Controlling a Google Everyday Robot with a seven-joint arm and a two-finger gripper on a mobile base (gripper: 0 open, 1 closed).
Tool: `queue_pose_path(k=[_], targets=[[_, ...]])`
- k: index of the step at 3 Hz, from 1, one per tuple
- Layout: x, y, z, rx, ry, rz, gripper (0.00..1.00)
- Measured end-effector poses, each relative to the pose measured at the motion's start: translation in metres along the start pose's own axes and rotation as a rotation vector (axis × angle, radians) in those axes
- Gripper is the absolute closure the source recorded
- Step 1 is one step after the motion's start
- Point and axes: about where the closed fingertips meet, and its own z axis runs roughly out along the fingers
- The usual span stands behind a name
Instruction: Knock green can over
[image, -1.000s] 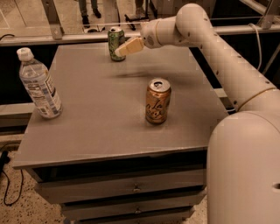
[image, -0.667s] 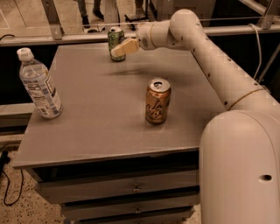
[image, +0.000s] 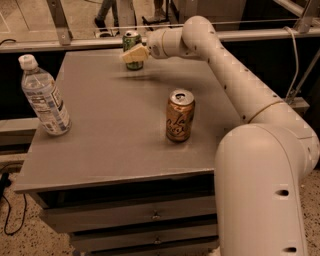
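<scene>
Presently my claw (image: 135, 53), state unclear, fronts the green can (image: 132, 38) at the far table (image: 110, 130) edge; overshoot could send it off

A single view, so nothing is shared with another. It looks from above the table's (image: 110, 120) near edge, down and toward 12 o'clock, fairly close. The arm (image: 240, 85) enters at 4 o'clock and stretches to 12 o'clock, where the gripper (image: 134, 54) meets the green can (image: 131, 39).
</scene>
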Motion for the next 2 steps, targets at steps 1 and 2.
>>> queue_pose_path(k=[1,2], targets=[[-0.0014,0.0067,0.0158,-0.024,-0.013,0.027,0.39],[-0.0013,0.0063,0.0198,-0.022,-0.009,0.037,0.62]])
